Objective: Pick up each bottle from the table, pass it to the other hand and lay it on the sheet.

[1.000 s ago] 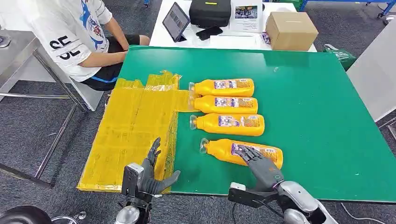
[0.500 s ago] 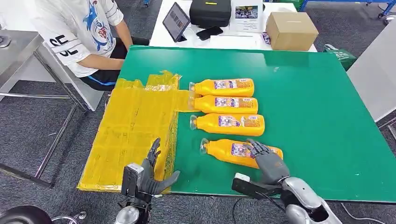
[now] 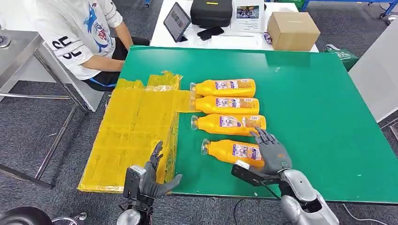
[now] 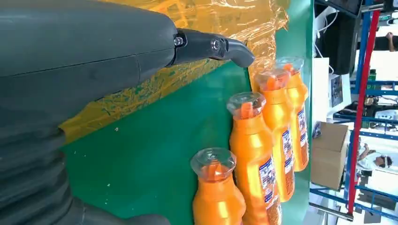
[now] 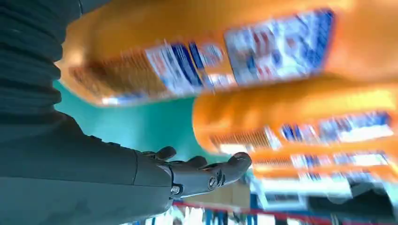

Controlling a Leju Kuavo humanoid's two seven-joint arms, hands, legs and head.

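**Right hand over the nearest bottle, nothing lifted**

Four bottles lay side by side on the green table (image 3: 319,117), caps toward the sheet (image 3: 133,131), probably so each could be taken by the body and passed leftward. The near bottle (image 3: 232,152) lay closest to the robot and slightly askew from the others, which made it the obvious first pick. The next bottle (image 3: 230,124) lay just beyond it.

The right hand (image 3: 271,151) was over the base end of the near bottle, fingers apart and pointing away toward the next bottle. It had hold of nothing; the bottle rested flat on the table. The blurred right wrist view showed the fingers (image 5: 206,176) extended with bottles close beside them, so I judged a grasp was being set up, not made.

The left hand (image 3: 152,176) waited at the table's near edge beside the sheet, fingers spread and empty, well placed to receive a hand-over. No bottle lay wholly on the sheet.

A person (image 3: 80,37) sat at the far left corner.
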